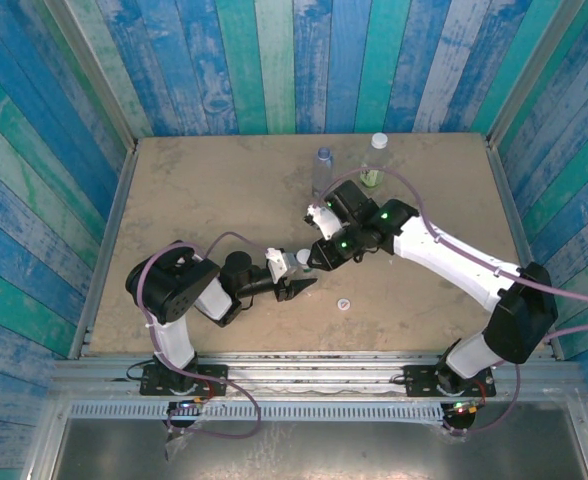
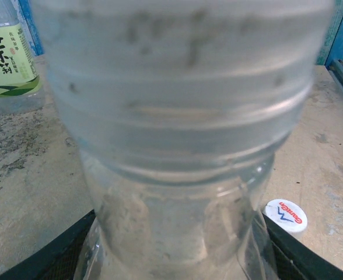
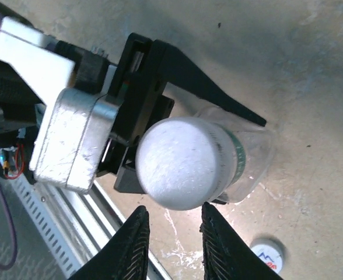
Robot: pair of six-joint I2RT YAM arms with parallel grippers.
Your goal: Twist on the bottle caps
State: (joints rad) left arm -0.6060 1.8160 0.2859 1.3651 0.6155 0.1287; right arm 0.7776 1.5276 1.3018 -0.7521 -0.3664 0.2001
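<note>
Bottle cap (image 3: 183,163) in plain white sits atop the clear bottle (image 2: 177,175), which the left gripper (image 1: 296,275) clamps around its body. Just beside that bottle's top, the right gripper (image 3: 174,219) has its fingers partly open, and we see nothing between them. We judge the cap is not yet threaded. We should spread those fingers, centre them over the bottle, pinch the rim squarely, then turn while pressing lightly. A marked cap (image 2: 284,215) lies near the bottle's foot.

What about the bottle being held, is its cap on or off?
On: a white cap sits atop the bottle; how tight, cannot tell.
</note>
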